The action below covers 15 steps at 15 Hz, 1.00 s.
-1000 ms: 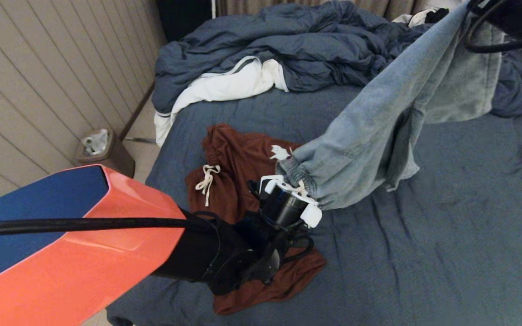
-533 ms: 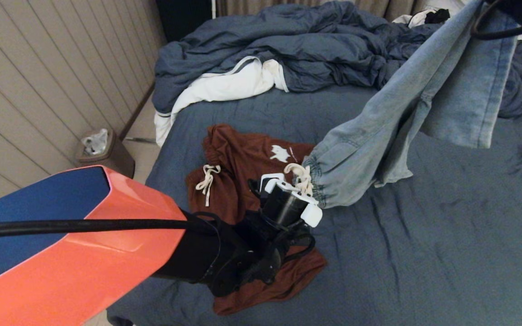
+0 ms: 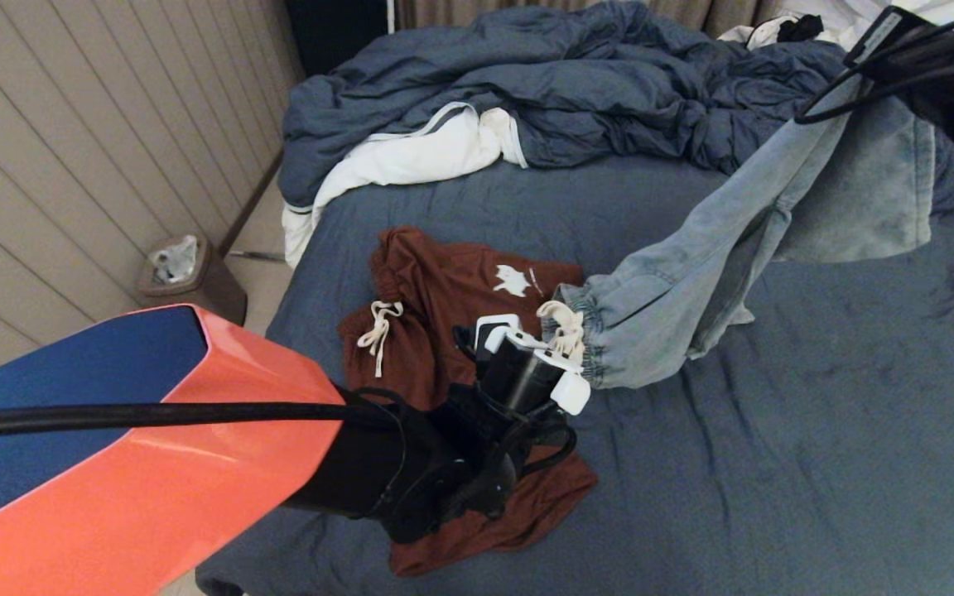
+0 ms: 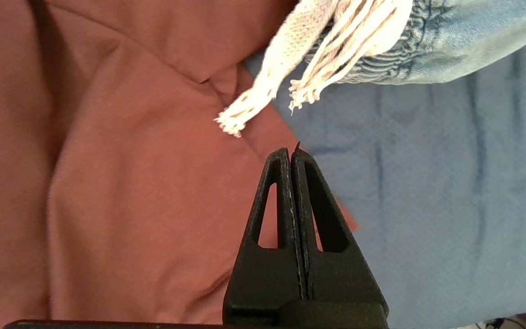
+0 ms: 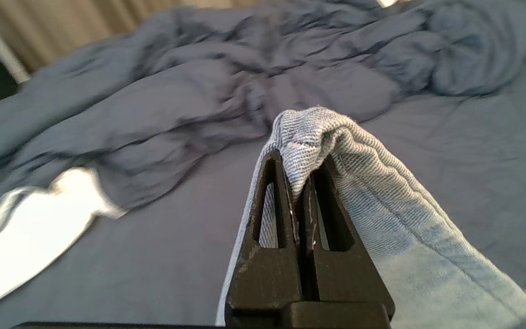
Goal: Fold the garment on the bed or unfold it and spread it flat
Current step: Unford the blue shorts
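Spreading step: right gripper (image 5: 300, 183) pinching the light-blue denim pants (image 3: 692, 273) hem aloft at 2 o'clock over the bed (image 3: 816, 463); left gripper (image 4: 291, 157) pressed together, empty, beside the waistband drawstring (image 4: 290, 73). Next likely: regrasp waistband, pull taut, lower.

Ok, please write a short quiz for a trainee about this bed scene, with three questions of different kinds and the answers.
1. True or false: the right end effector is shut on the jeans.
2. Which garment lies flat on the bed? A) the white shirt B) the red shorts C) the jeans
3. Fill in: the left end effector is shut and holds ____.

Key: 1 true. 2 B. 3 nothing; the jeans' drawstring hangs just beyond its tips.
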### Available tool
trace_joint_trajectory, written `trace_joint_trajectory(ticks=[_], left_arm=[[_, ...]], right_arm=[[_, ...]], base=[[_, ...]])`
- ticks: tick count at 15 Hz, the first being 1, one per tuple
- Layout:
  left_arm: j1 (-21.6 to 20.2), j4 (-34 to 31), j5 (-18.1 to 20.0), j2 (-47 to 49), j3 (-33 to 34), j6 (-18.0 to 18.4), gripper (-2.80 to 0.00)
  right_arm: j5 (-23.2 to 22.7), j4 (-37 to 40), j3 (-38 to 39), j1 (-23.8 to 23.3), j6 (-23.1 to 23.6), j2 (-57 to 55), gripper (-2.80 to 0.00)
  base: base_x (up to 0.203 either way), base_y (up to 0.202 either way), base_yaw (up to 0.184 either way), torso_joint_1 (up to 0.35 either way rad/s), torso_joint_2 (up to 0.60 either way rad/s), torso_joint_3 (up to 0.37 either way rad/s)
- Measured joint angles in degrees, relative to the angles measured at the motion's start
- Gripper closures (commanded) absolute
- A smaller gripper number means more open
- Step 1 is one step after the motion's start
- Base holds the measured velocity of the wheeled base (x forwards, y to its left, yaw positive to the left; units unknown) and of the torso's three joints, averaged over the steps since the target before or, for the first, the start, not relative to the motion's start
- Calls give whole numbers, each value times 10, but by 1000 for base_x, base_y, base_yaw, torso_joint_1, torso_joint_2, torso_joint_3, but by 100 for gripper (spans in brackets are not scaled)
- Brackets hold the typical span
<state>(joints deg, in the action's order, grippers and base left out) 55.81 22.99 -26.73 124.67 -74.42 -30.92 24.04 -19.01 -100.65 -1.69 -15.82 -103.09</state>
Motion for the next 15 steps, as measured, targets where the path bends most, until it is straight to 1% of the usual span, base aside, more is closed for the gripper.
trace_joint_trajectory(ticks=[2, 5, 8, 10, 12, 13, 14, 15], left_arm=[[0, 6, 0, 6, -2, 0, 0], [0, 9, 0, 29, -19, 2, 0], [0, 5, 0, 65, -73, 10, 0], [0, 3, -2, 98, -120, 29, 0], [0, 0, -16, 139, -175, 47, 0], [1, -1, -26, 158, -199, 63, 0], [4, 0, -30, 172, -212, 78, 0], [8, 0, -31, 181, -218, 83, 0]], right_arm=[[3, -11, -7, -13, 2, -28, 0], [4, -12, -11, -15, 3, -53, 0], [4, -11, -13, -14, 3, -70, 0], [4, -11, -12, -13, 3, -76, 0], [4, -11, -9, -12, 4, -79, 0], [4, -11, -7, -11, 4, -80, 0], [4, -11, -7, -11, 4, -80, 0], [4, -11, -7, -11, 4, -80, 0]], base=[[0, 0, 0, 0, 0, 0], [0, 0, 0, 0, 0, 0], [0, 0, 0, 0, 0, 0], [0, 0, 0, 0, 0, 0], [0, 0, 0, 0, 0, 0], [0, 0, 0, 0, 0, 0], [0, 0, 0, 0, 0, 0], [0, 0, 0, 0, 0, 0]])
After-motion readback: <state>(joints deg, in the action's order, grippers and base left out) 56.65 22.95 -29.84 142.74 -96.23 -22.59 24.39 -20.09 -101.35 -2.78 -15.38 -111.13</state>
